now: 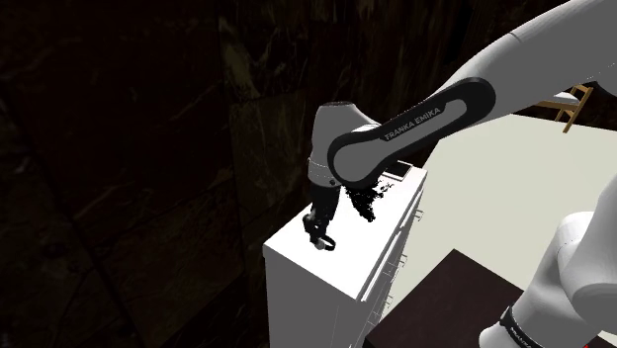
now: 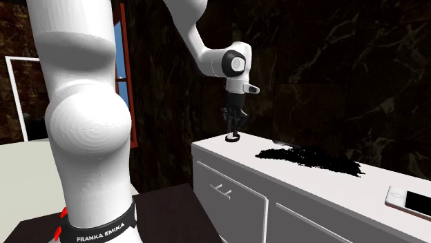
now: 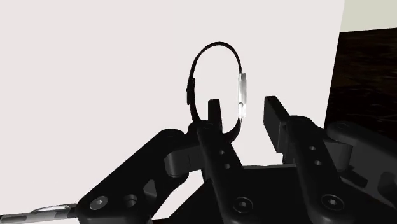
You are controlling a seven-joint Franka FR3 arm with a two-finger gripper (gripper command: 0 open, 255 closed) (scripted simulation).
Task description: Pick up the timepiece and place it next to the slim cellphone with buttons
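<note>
- Watch (image 3: pixel 241 86), black strap and silver case, stands on edge on the white cabinet top (image 2: pixel 276 174), directly under the pincer (image 3: pixel 243 105) tips.
- Pincer points down, fingers spread, gripping nothing; the watch's case side sits in the gap.
- Ragged black patch (image 2: pixel 311 157) on the top, to one side of the pincer.
- Phone (image 2: pixel 411 200) lies flat past the patch, well apart from the pincer.

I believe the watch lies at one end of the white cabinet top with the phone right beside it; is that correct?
Not quite: the phone lies at the cabinet top's other end, past a black patch, well apart from the watch, as the second exterior view shows. The rest holds.
</note>
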